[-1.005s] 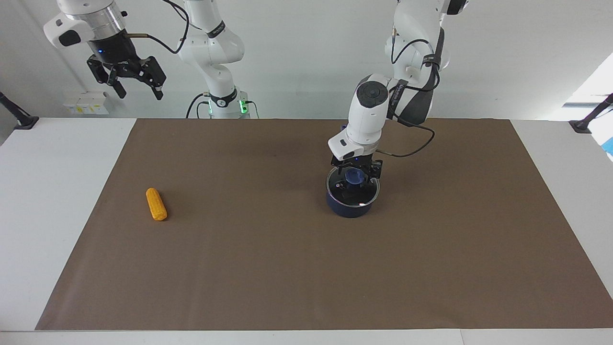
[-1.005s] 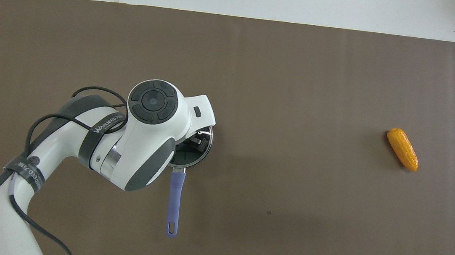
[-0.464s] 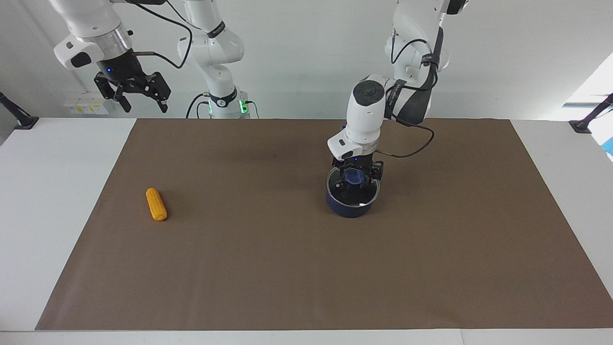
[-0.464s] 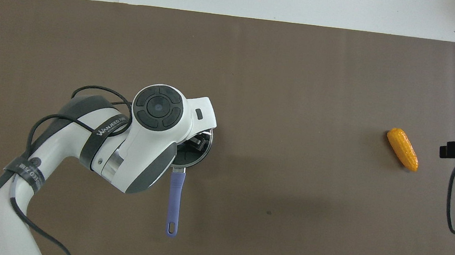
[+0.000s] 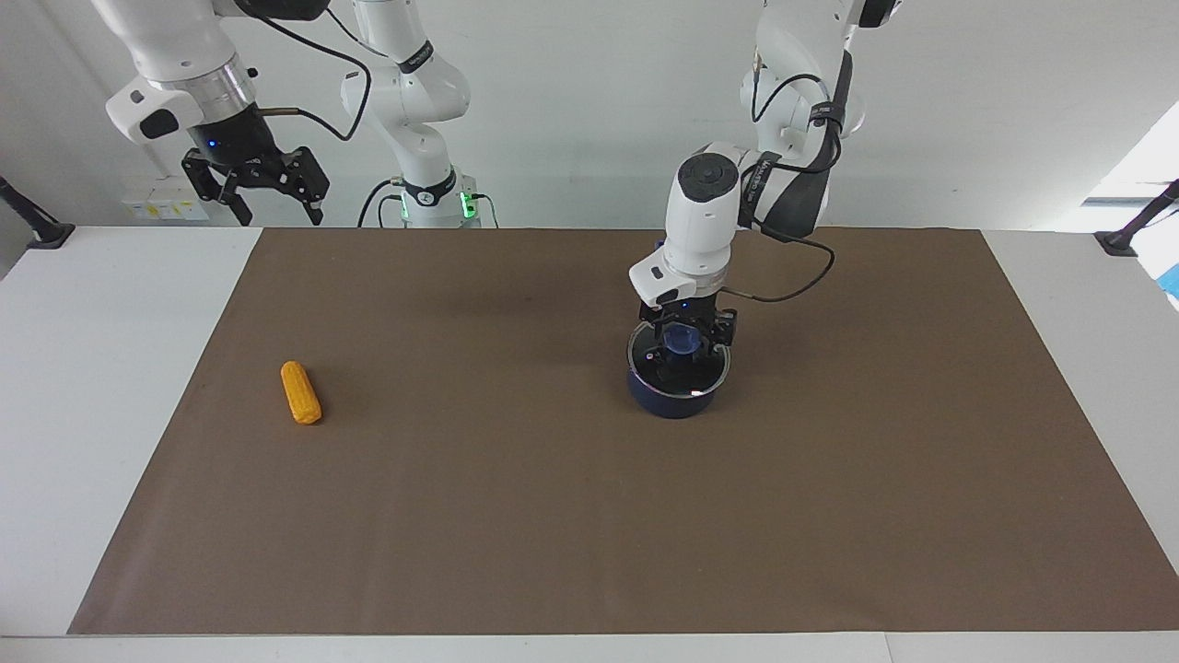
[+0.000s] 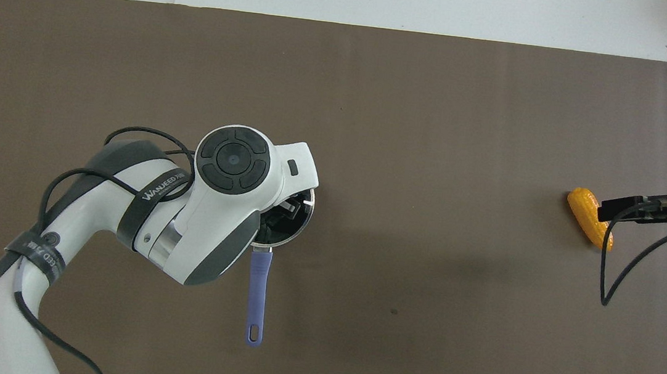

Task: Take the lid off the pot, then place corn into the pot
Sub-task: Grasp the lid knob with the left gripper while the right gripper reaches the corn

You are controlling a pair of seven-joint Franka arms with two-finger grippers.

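I am pressing my left gripper [image 5: 682, 343] down onto the lid [image 5: 679, 361], and my fingers are closing tight on its blue knob [image 5: 682, 339]. The lid is sitting flat on the pot [image 5: 674, 398], its metal rim lining up with the pot's rim all round. The pot is standing on the brown mat [image 5: 589, 516], toward my left arm's end of the table, and its long blue handle [image 6: 257, 297] is pointing back toward my bases. My left forearm is covering most of the lid in the overhead view.

I am holding my right gripper [image 5: 258, 189] high in the air with its fingers spread wide and gripping nothing. It is hanging over the mat at my right arm's end.

The corn [image 5: 300, 392] is lying on its side on the mat, close to the mat's edge at my right arm's end, well apart from the pot. Bare mat is stretching between the corn and the pot, and from both out to the mat's edge farthest from me.
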